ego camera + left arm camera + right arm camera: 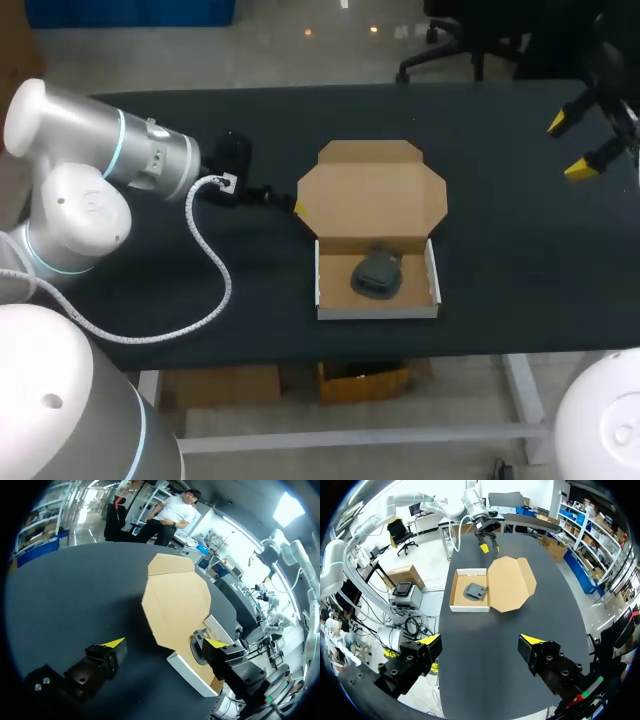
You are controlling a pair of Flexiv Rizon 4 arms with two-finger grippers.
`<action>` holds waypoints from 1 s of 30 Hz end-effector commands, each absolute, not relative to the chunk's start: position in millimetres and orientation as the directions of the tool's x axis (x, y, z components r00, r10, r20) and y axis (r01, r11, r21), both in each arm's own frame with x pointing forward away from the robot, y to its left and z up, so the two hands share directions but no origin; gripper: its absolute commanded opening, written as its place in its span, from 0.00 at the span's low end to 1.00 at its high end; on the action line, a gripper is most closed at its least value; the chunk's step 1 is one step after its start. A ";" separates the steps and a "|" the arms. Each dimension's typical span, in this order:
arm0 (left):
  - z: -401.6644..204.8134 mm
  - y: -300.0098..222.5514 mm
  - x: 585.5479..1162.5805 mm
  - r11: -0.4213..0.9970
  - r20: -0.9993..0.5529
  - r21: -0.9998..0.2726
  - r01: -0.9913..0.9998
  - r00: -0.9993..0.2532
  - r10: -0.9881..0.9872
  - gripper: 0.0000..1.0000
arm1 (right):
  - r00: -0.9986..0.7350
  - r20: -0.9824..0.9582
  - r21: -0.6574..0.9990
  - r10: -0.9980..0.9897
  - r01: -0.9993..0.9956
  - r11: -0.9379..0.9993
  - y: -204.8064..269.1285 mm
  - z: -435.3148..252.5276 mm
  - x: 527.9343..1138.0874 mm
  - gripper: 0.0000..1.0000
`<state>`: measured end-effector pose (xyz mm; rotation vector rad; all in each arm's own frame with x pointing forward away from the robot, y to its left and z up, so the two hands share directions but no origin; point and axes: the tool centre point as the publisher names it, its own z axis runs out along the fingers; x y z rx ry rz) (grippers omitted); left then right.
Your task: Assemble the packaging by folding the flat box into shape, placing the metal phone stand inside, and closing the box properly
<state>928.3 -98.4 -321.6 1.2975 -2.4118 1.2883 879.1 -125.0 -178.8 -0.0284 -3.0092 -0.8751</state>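
Lying inside the open box [372, 200], the phone stand [377, 273]; left gripper [165, 642] and right gripper [481, 639] spread.

No writing, number or sign can be read anywhere. The box [372, 200] shows only plain brown cardboard on its open lid and plain white walls. The phone stand [377, 273] lying inside it is a dark shape with no legible mark.
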 end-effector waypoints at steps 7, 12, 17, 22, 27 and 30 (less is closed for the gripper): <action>-325.1 -102.2 940.4 0.269 0.481 -0.643 -0.717 -0.652 -0.587 1.00 | -0.999 0.040 0.522 -0.014 0.009 0.853 -114.0 -172.8 885.2 1.00; -325.1 -102.2 940.4 0.269 0.481 -0.643 -0.717 -0.652 -0.587 1.00 | -0.999 0.038 0.517 -0.019 0.004 0.856 -110.8 -171.8 883.3 1.00; -332.4 -102.3 944.7 0.261 0.483 -0.640 -0.723 -0.642 -0.595 1.00 | -0.998 0.031 0.502 -0.047 -0.025 0.865 -101.9 -168.7 890.0 1.00; -336.3 -104.6 947.1 0.280 0.468 -0.659 -0.698 -0.672 -0.575 1.00 | -0.998 0.031 0.493 -0.057 -0.034 0.869 -98.5 -166.9 895.1 1.00; -338.5 -105.9 953.2 0.274 0.485 -0.677 -0.683 -0.694 -0.532 1.00 | -0.997 0.036 0.486 -0.062 -0.037 0.873 -95.9 -166.7 898.8 1.00; -339.7 -107.6 956.5 0.260 0.507 -0.682 -0.684 -0.698 -0.506 1.00 | -0.997 0.040 0.484 -0.068 -0.040 0.874 -93.7 -166.7 900.9 1.00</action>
